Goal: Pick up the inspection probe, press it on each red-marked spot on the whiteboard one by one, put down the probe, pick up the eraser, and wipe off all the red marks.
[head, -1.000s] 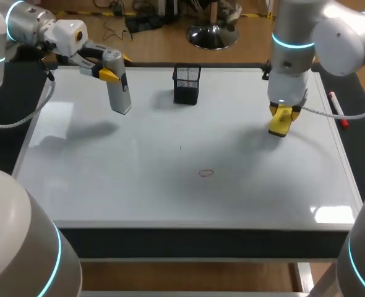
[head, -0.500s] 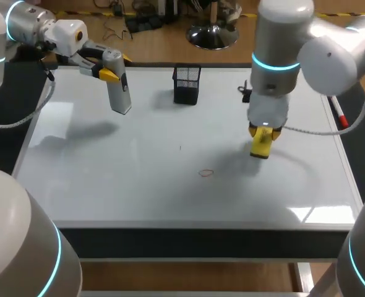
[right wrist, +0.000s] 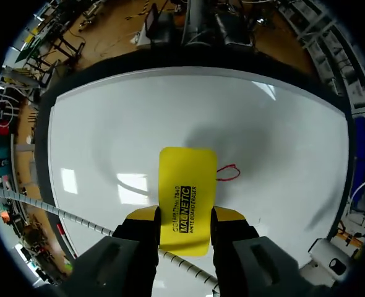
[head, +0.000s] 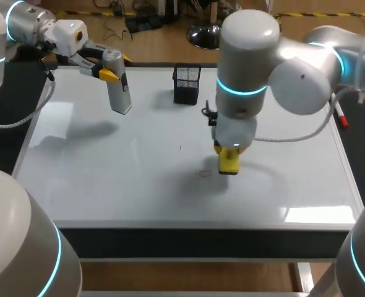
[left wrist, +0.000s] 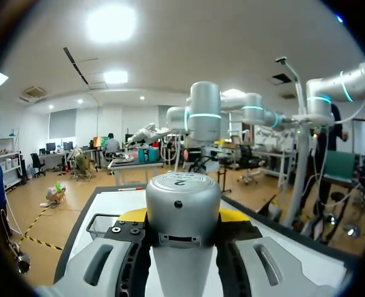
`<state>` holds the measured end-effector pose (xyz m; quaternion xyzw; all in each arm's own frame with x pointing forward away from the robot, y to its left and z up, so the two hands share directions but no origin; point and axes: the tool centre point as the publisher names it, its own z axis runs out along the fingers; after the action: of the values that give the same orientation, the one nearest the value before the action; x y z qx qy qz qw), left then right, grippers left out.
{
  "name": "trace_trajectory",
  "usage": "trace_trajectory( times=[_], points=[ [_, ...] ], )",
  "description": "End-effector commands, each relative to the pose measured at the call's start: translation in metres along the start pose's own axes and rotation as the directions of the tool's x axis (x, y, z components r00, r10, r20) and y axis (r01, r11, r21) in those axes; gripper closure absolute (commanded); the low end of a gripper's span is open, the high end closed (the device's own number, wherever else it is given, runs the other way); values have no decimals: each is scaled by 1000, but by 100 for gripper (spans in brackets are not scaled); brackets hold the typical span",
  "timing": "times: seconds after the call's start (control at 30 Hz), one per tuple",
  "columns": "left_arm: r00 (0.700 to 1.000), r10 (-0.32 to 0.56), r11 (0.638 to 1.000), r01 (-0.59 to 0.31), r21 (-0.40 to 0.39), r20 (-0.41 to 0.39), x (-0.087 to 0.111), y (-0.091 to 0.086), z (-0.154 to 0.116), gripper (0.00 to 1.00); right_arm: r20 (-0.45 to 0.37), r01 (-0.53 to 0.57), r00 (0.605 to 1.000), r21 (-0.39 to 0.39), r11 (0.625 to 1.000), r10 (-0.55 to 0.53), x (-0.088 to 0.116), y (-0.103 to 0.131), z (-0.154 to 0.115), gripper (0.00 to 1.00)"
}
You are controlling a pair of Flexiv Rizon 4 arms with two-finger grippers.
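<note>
Two pincers are busy. The left pincer is clamped on a grey cylindrical probe, held above the whiteboard tabletop's far left corner. A black mesh pen cup stands midway along the far edge. The right pincer grips a yellow rectangular eraser near the middle. The right wrist view shows a small red loop mark plainly at the eraser's edge; overhead it is faint.

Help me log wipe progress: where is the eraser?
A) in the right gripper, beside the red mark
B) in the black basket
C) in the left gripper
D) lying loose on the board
A: the right gripper clamps the eraser from both sides, with the red mark just beside it; the left gripper holds the probe.
</note>
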<state>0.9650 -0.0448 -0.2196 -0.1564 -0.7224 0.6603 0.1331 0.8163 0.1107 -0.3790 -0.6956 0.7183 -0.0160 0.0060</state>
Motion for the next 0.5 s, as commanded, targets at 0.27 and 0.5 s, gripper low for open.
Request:
trace_trajectory(
  times=[0.27,0.5],
  points=[
    [1000,-1,1000,1,1,-3,-1,0,-1,100,-16,108,994,-3,994,-108,-51,16,16,100],
    [1000,-1,1000,1,1,-3,-1,0,-1,100,2,133,991,-14,991,-133,-64,20,26,100]
  ],
)
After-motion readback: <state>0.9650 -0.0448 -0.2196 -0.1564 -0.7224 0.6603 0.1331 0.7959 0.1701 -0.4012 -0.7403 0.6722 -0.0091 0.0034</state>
